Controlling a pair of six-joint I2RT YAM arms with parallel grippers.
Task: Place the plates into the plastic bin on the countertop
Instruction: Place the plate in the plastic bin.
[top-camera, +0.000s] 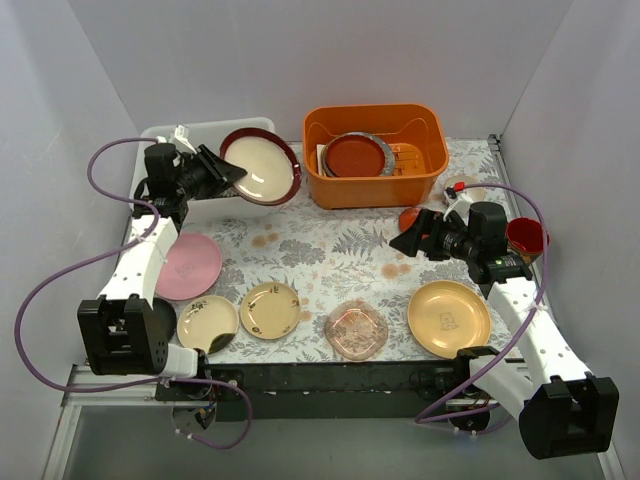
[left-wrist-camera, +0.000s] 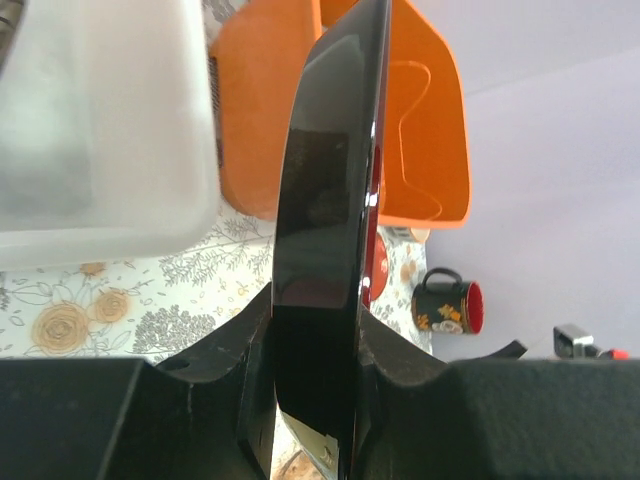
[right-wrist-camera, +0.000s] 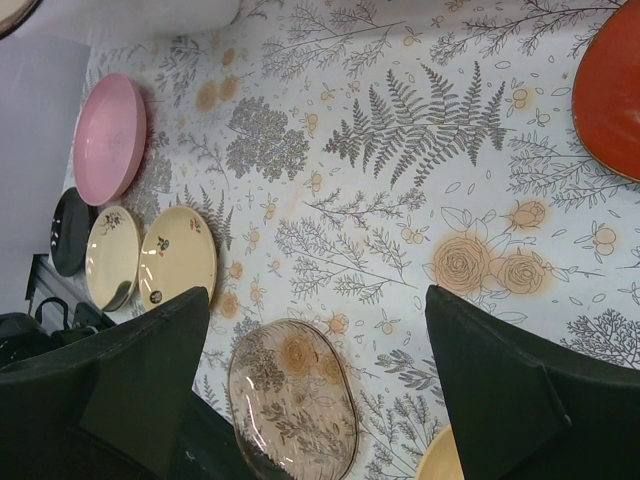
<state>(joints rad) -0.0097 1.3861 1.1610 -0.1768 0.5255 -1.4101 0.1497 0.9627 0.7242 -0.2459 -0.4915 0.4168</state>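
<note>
My left gripper (top-camera: 228, 172) (left-wrist-camera: 315, 330) is shut on a dark-rimmed glossy plate (top-camera: 260, 167) (left-wrist-camera: 325, 200), holding it on edge in the air just right of the white plastic bin (top-camera: 205, 135) (left-wrist-camera: 100, 130). My right gripper (top-camera: 405, 240) (right-wrist-camera: 315, 300) hangs open and empty over the fern-print countertop (top-camera: 320, 250), next to a small red plate (top-camera: 410, 217) (right-wrist-camera: 610, 90). Lying flat along the front are a pink plate (top-camera: 188, 265), two cream plates (top-camera: 207, 322) (top-camera: 270, 309), a clear pink glass plate (top-camera: 356, 329) (right-wrist-camera: 290, 400) and a gold plate (top-camera: 449, 318). A black plate (right-wrist-camera: 68, 230) is half hidden by the left arm.
An orange tub (top-camera: 375, 155) holding a red plate and other dishes stands at the back, right of the bin. A red-lined mug (top-camera: 525, 235) and a small cream bowl (top-camera: 465, 187) sit at the right edge. Grey walls enclose three sides.
</note>
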